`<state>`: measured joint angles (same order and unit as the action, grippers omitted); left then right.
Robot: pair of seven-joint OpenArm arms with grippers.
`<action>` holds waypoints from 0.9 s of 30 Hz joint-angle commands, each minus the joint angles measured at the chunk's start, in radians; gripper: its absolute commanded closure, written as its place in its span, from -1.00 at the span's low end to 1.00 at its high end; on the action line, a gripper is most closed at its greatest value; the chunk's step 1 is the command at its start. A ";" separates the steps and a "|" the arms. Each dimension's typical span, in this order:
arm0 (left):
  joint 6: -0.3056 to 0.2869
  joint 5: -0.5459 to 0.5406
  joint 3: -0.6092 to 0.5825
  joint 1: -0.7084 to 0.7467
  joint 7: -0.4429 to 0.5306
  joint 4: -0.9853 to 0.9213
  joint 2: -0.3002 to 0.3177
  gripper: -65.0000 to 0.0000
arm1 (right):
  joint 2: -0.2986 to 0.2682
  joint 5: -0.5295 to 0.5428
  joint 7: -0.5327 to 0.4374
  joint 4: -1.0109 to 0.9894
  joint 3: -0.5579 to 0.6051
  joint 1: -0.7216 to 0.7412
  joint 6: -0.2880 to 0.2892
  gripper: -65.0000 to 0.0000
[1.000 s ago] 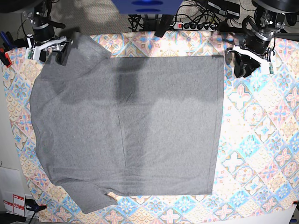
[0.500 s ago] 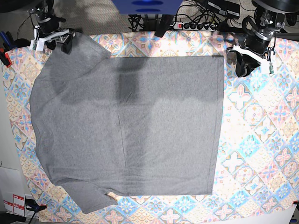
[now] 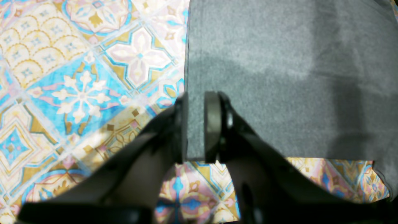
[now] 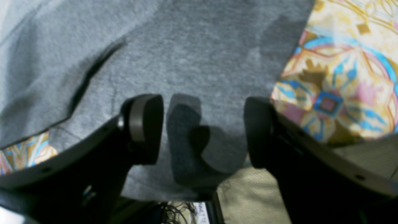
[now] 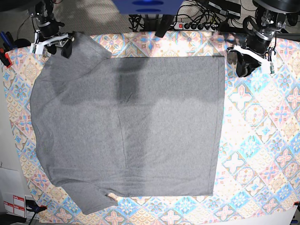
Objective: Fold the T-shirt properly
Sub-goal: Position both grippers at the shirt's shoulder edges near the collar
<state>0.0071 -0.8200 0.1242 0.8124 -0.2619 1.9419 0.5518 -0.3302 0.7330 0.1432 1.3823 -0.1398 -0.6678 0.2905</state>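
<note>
The soft, limp grey T-shirt (image 5: 126, 126) lies flat mid-frame on the patterned tablecloth (image 5: 262, 140). The left gripper (image 3: 196, 124) hovers above its corner; the right gripper (image 4: 202, 130) gapes above a sleeve. Corners suit grasping best.

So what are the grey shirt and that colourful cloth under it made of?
The T-shirt looks like soft knit cotton: matte, flecked heather grey, lying limp and flat. The tablecloth has a printed tile pattern with a slight sheen in the left wrist view, so maybe coated fabric or vinyl; I can't tell for sure.
</note>
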 commanded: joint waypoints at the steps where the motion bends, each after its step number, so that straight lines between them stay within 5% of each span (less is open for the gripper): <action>1: -0.005 -0.002 0.007 0.006 0.022 0.014 0.015 0.76 | -0.011 -0.002 0.014 -0.004 -0.007 0.006 -0.003 -0.24; 21: -0.011 -0.002 0.070 0.006 0.022 -0.046 0.015 0.75 | -0.011 -0.002 0.022 -0.007 0.002 -0.002 -0.001 -0.24; 27: -0.175 -0.038 0.062 -0.018 0.020 -0.161 0.009 0.76 | -0.011 -0.003 0.028 -0.005 0.002 -0.013 -0.001 -0.24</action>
<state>-0.1547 -0.8501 0.1783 0.7944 -0.2665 1.7645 0.5480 -0.3325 0.7338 0.1421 1.3739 -0.1375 -0.6682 0.2916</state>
